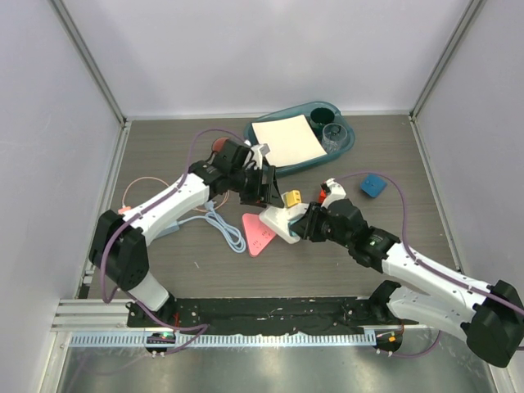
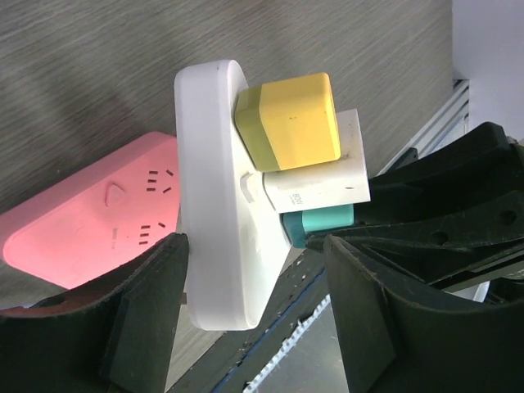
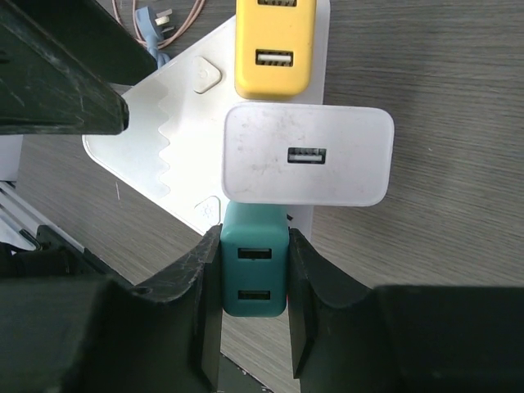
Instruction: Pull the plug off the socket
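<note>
My right gripper is shut on a teal adapter plugged into the socket, a white triangular board, next to a white adapter and a yellow one. My left gripper is open astride the board's corner; its left finger touches the board and the right one stands apart. In the top view both grippers meet at the board. A pale-blue strip with a thick cord lies mostly under my left arm. A thin pink cord loops beside it. The pink plug is hidden.
A flat pink triangle lies under the white board. A teal tray at the back holds white paper, a dark cup and a glass. A blue cube sits right of my right gripper. A red object lies behind my left gripper.
</note>
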Controlling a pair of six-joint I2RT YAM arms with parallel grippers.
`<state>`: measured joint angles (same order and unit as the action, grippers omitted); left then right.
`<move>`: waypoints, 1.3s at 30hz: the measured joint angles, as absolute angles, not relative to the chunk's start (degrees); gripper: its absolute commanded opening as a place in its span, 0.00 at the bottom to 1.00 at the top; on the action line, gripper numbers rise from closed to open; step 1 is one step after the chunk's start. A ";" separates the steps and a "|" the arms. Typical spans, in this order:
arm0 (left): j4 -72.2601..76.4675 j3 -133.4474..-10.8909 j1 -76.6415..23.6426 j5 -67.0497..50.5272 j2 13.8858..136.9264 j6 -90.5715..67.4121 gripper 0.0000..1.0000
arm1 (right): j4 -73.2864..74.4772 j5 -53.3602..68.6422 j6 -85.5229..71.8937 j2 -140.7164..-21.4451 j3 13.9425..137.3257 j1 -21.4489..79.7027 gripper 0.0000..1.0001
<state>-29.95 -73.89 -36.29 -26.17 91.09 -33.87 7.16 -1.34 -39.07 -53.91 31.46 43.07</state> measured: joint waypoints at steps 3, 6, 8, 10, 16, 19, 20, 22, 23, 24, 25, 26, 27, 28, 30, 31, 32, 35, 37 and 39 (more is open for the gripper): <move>-29.36 -73.84 -36.07 -28.14 92.49 -34.00 0.62 | 7.31 -1.37 -38.89 -53.45 30.89 43.05 0.01; -29.39 -73.84 -35.75 -29.08 93.89 -34.02 0.57 | 7.33 -1.39 -38.85 -53.39 30.26 43.03 0.01; -29.39 -73.78 -35.70 -29.47 94.48 -34.00 0.58 | 7.35 -1.39 -38.85 -53.36 29.85 43.03 0.01; -29.43 -73.73 -35.64 -29.63 94.74 -34.00 0.67 | 7.31 -1.32 -38.85 -53.36 29.67 43.03 0.01; -31.38 -73.95 -35.94 -28.56 94.78 -33.12 0.73 | 5.32 1.02 -38.09 -52.62 29.43 43.03 0.01; -31.75 -73.95 -36.05 -28.34 94.78 -32.77 0.62 | 4.12 1.83 -37.45 -51.16 29.21 43.07 0.01; -31.68 -73.95 -36.03 -28.60 94.78 -32.75 0.58 | 3.79 1.91 -37.36 -50.61 29.04 43.07 0.01; -31.38 -73.93 -36.03 -29.87 94.78 -32.99 0.44 | 3.22 2.09 -37.30 -49.71 28.75 43.07 0.01; -31.11 -73.93 -36.03 -30.57 94.80 -33.01 0.39 | 3.01 2.11 -37.30 -49.45 28.58 43.07 0.01; -30.79 -73.93 -36.03 -31.29 94.87 -33.30 0.34 | 2.94 2.11 -37.26 -49.19 28.45 43.07 0.01; -30.44 -73.91 -36.03 -31.73 94.94 -33.65 0.26 | 2.96 2.09 -37.23 -49.08 28.29 43.07 0.01; -29.95 -73.91 -36.03 -32.49 95.07 -34.09 0.22 | 2.98 2.07 -37.21 -49.01 28.21 43.07 0.01; -29.58 -73.89 -36.01 -32.97 95.22 -34.61 0.17 | 2.98 1.85 -37.19 -48.97 28.05 43.07 0.01; -29.08 -73.87 -35.97 -33.58 95.39 -34.85 0.08 | 3.01 1.65 -37.19 -48.86 27.97 43.07 0.01; -28.32 -73.60 -35.79 -34.48 95.83 -35.64 0.00 | 3.05 1.50 -37.19 -48.51 27.73 43.05 0.01; -27.88 -73.52 -35.70 -34.87 96.09 -35.77 0.00 | 3.07 1.32 -37.19 -48.36 27.59 43.07 0.01; -27.70 -73.47 -35.68 -35.09 96.29 -35.86 0.00 | 3.18 1.15 -37.23 -48.36 27.53 43.07 0.01; -27.73 -73.47 -35.68 -35.16 96.90 -36.07 0.00 | 3.88 0.23 -37.39 -48.40 27.51 43.07 0.01; -28.14 -73.49 -35.73 -34.72 96.92 -36.05 0.00 | 4.08 -0.03 -37.41 -48.42 27.53 43.18 0.01; -28.93 -73.89 -35.73 -33.63 96.92 -36.03 0.00 | 4.19 -0.40 -37.52 -48.42 27.53 43.31 0.01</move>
<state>-28.93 -73.89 -35.73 -33.63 96.92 -36.03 4.19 -0.40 -37.52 -48.42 27.53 43.31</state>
